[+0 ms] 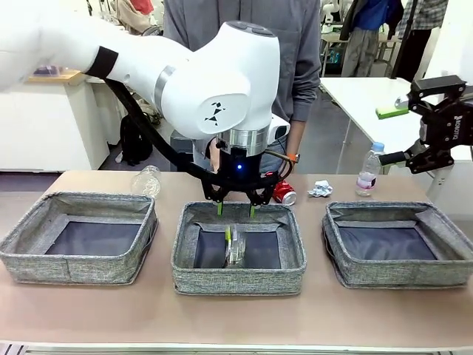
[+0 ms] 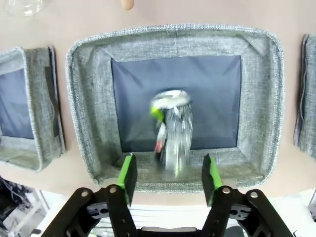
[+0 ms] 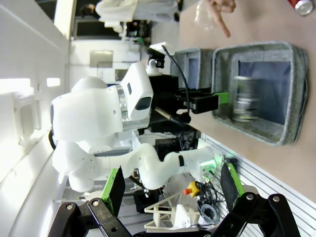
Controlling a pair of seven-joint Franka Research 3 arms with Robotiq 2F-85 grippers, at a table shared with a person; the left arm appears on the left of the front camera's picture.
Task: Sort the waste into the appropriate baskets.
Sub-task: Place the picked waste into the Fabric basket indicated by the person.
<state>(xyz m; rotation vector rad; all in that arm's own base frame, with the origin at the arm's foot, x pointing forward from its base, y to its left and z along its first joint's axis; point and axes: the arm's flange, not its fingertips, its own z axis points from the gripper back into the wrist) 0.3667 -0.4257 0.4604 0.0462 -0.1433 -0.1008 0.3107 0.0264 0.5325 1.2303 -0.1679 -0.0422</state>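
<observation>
The middle basket (image 1: pixel 238 281) has a can (image 1: pixel 235 248) inside it, over the dark base and too blurred for any print to be read. At its 12 o'clock the left fingers (image 1: pixel 219 209) stand apart, holding nothing. At the basket's 1 o'clock a red can (image 1: pixel 284 194) lies on the desk (image 1: pixel 96 310), its label too small to read. The right fingers (image 3: pixel 117 185) are spread wide and empty.

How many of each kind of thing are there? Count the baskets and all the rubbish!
Baskets: 3
Cans: 2
Clear cup: 1
Water bottle: 1
Paper wad: 1
Total: 8
</observation>
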